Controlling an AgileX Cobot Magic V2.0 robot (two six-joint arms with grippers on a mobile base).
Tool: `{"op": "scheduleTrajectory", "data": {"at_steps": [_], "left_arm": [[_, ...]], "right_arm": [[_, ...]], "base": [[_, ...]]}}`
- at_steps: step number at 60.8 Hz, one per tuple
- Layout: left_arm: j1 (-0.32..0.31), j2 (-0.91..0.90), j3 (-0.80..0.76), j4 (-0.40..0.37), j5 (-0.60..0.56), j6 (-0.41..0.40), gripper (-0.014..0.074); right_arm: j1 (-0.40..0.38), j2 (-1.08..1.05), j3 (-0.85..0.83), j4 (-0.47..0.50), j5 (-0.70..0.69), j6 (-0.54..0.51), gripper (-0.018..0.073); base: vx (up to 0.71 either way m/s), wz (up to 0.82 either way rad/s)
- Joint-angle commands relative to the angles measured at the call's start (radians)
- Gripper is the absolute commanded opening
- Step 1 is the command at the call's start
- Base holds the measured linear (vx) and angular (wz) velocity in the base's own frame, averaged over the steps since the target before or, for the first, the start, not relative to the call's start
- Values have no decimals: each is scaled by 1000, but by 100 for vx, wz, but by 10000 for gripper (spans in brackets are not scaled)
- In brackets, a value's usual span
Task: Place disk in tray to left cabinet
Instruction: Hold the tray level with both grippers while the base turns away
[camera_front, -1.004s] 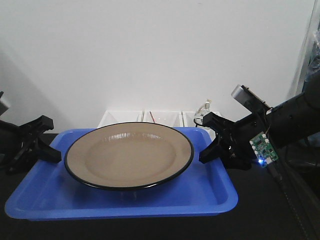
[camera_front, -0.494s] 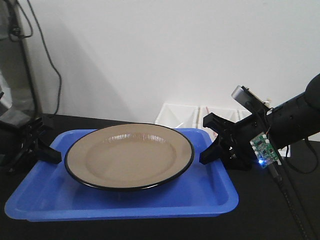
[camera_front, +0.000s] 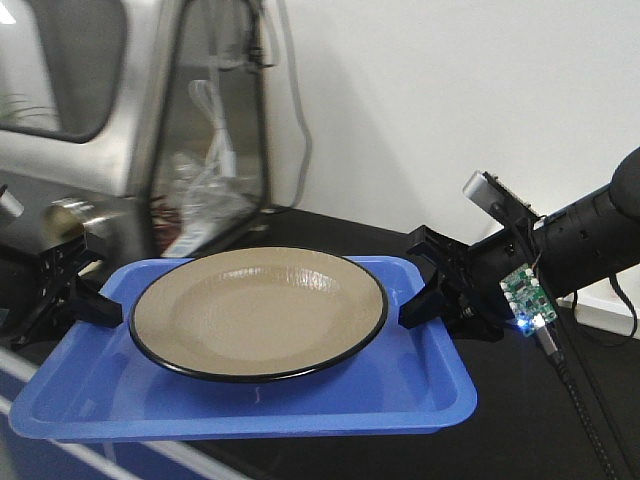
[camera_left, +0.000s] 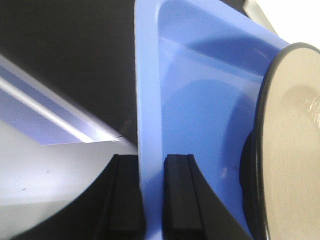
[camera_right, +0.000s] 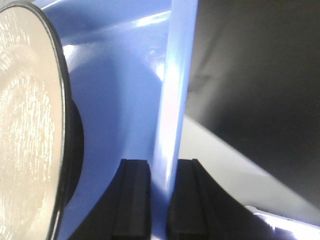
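The left gripper (camera_front: 100, 298) and right gripper (camera_front: 422, 296) are each pinching an end rim of the flat bright blue plastic tray (camera_front: 300, 405), which is carrying the round tan black-rimmed enamel plate (camera_front: 258, 312) between them.

Tan disk (camera_front: 258, 312) with a thin black rim, plain bright blue tray (camera_front: 420, 385) — left gripper (camera_left: 152, 197) and right gripper (camera_right: 159, 200) matte black, circuit board (camera_front: 527, 293) green, its light blue.

White wall (camera_front: 450, 90), steel box (camera_front: 120, 130) at L, dark surface (camera_front: 340, 228)
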Motion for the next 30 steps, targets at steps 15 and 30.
{"op": "scheduleTrajectory", "data": {"at_steps": [15,30], "left_arm": [[-18,-49,-38,-142,-8,-11,0],[-18,-49,-38,-142,-8,-11,0]], "right_arm": [[14,-52,-40,165,-32,-10,-3],[14,-52,-40,165,-32,-10,-3]], "base": [[-8,66],[-6,68]]}}
